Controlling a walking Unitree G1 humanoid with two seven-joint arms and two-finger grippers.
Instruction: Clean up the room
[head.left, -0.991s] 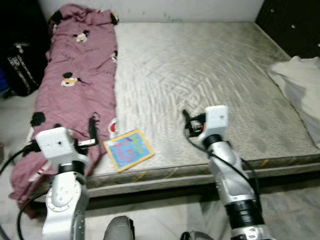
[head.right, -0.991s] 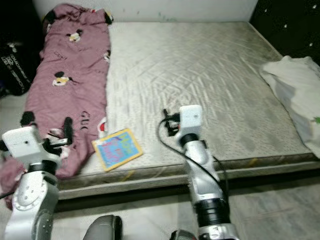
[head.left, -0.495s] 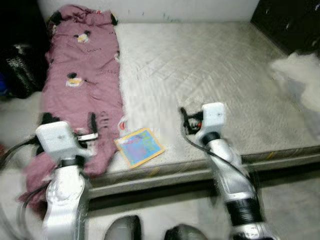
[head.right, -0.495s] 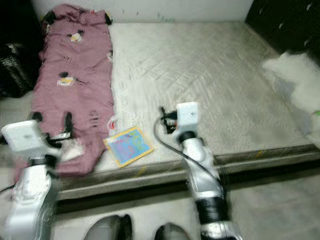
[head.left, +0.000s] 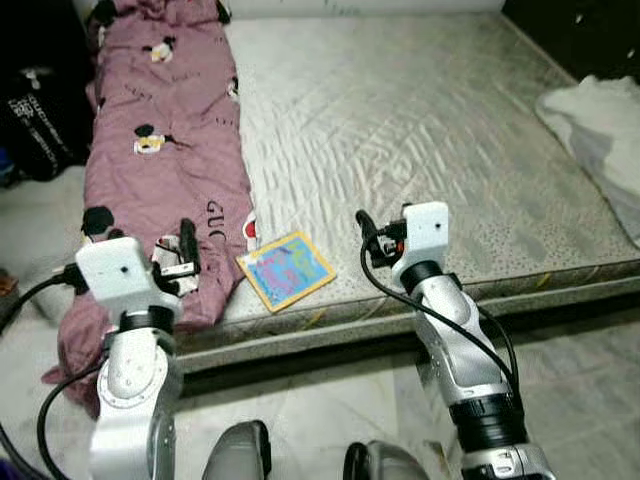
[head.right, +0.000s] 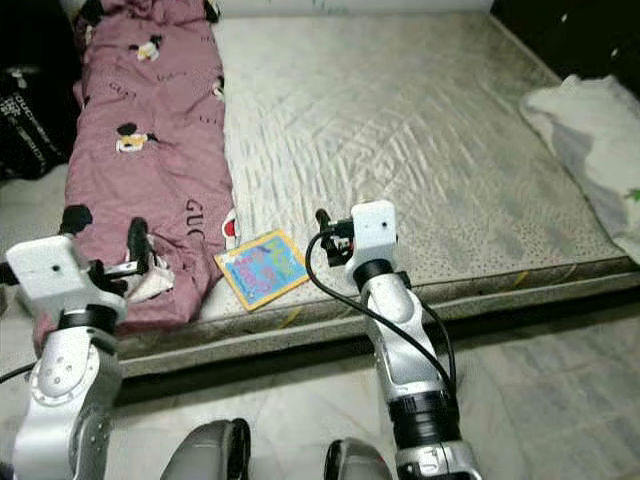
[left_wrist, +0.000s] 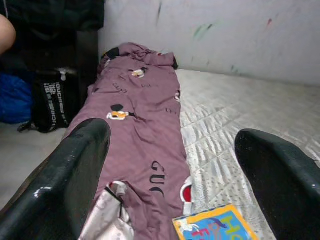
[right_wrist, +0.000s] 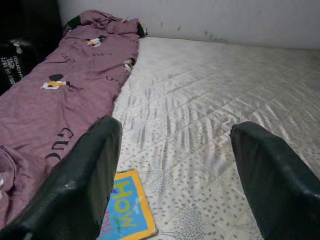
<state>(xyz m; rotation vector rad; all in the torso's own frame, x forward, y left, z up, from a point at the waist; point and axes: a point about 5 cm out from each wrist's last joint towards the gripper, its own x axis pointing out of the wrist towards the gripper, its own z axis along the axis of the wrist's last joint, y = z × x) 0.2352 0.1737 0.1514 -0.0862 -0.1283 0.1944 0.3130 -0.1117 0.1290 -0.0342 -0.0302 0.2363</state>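
A mauve blanket (head.left: 160, 130) with cartoon prints lies along the left side of a bare grey mattress (head.left: 420, 120), its end hanging over the front corner. A colourful picture book (head.left: 286, 270) lies flat near the mattress's front edge, right beside the blanket. My left gripper (head.left: 180, 258) hovers open over the blanket's lower end, left of the book. My right gripper (head.left: 372, 238) is open too, just right of the book and above the front edge. In both wrist views the fingers (left_wrist: 75, 170) (right_wrist: 90, 175) stand wide apart with nothing between them.
A white cloth (head.left: 600, 125) lies at the mattress's right edge. A black bag (head.left: 40, 120) stands on the floor to the left. Dark furniture (head.left: 590, 35) fills the far right corner. A pale wall (left_wrist: 225, 35) runs behind the bed. Tiled floor (head.left: 580, 370) lies before it.
The whole picture has shifted and sharpened as the camera moved; the bed now sits higher in view. Both arms keep the same pose. Book and blanket have not moved.
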